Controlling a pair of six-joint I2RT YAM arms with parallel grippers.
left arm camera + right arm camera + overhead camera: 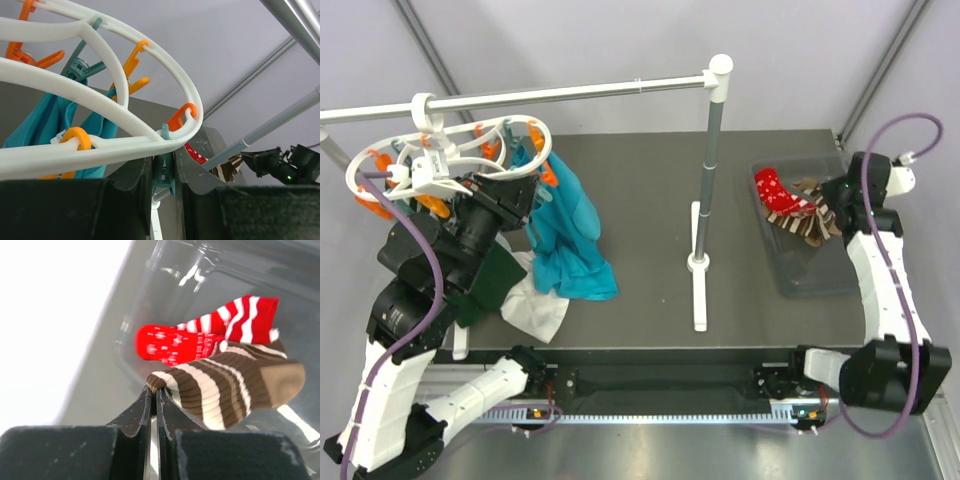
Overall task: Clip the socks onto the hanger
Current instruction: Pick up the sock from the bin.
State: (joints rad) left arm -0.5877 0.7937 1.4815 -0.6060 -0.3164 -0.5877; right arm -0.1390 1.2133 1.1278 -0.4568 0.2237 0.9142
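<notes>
The white oval hanger [450, 150] hangs from the rail at the far left and also fills the left wrist view [100, 145]. My left gripper [515, 192] sits just under its right end, and its jaws [163, 160] are shut on a teal clothespin [165, 177] dangling from the ring. Red socks [772, 187] and brown striped socks [807, 215] lie in a clear tray [815, 275] at the right. My right gripper [837, 195] is above the tray, shut [154, 392] on the cuff of a brown sock [225, 385]. A red sock [200, 337] lies behind it.
A teal garment [565, 235] hangs clipped to the hanger. A white cloth [535, 305] and a dark green cloth [490, 285] lie below it. The long white rail [570, 93] runs across the back on a grey post [713, 150] mid-table.
</notes>
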